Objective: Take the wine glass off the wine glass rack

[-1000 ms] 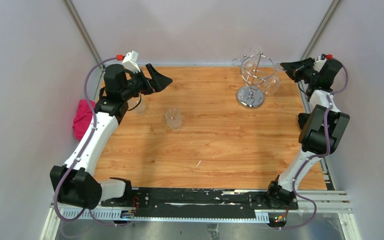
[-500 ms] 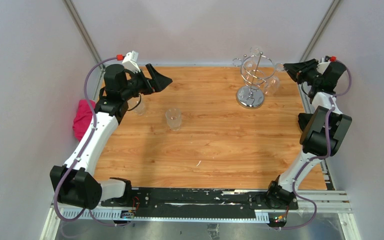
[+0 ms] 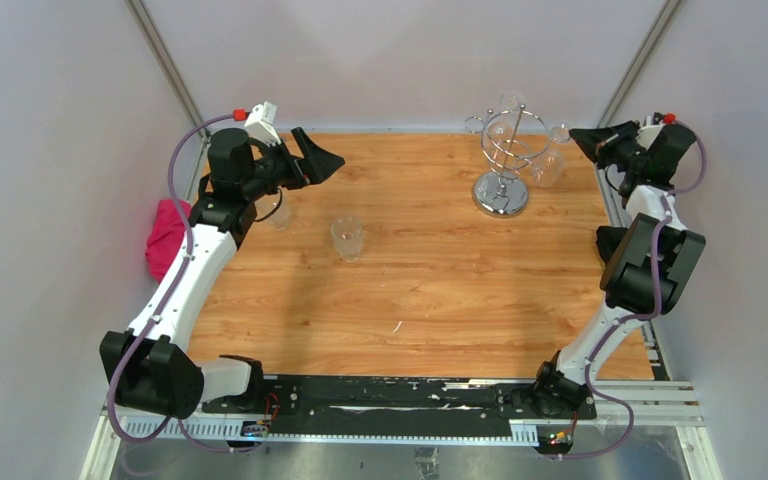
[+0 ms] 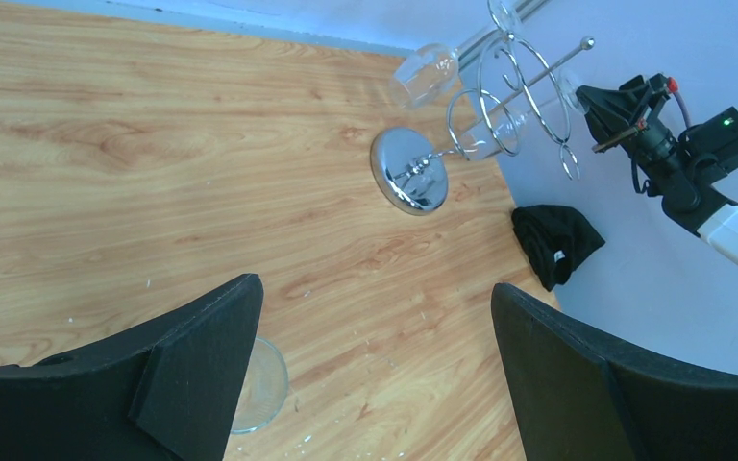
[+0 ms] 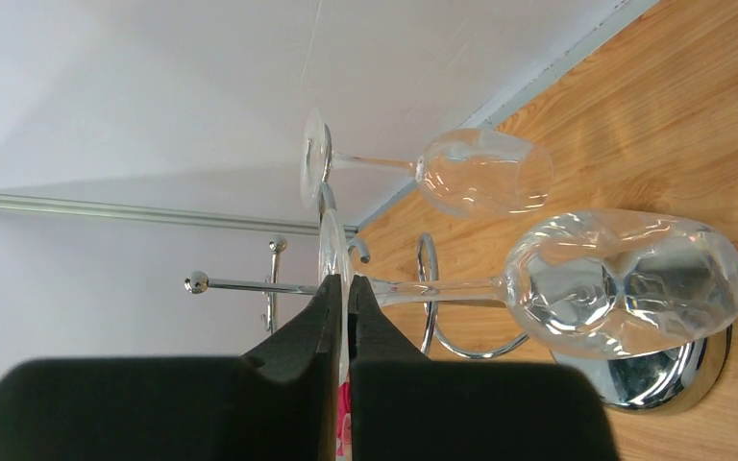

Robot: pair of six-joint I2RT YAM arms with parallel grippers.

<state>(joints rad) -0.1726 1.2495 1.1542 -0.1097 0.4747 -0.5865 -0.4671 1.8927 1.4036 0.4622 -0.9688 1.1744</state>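
- Right gripper (image 5: 343,288) was clamped shut on the foot rim of the glass (image 5: 625,283), which hung on the rack (image 3: 501,192).
- Glass judged light, slick, brittle; the thin foot edge may slip.
- Left gripper (image 4: 375,291) was wide open, empty.

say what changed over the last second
The right claw closed on the foot of a wine glass and drew back slightly to the right, tugging the glass outward from the rack. The left claw, open, the rack and the small glass mid-table stayed put.
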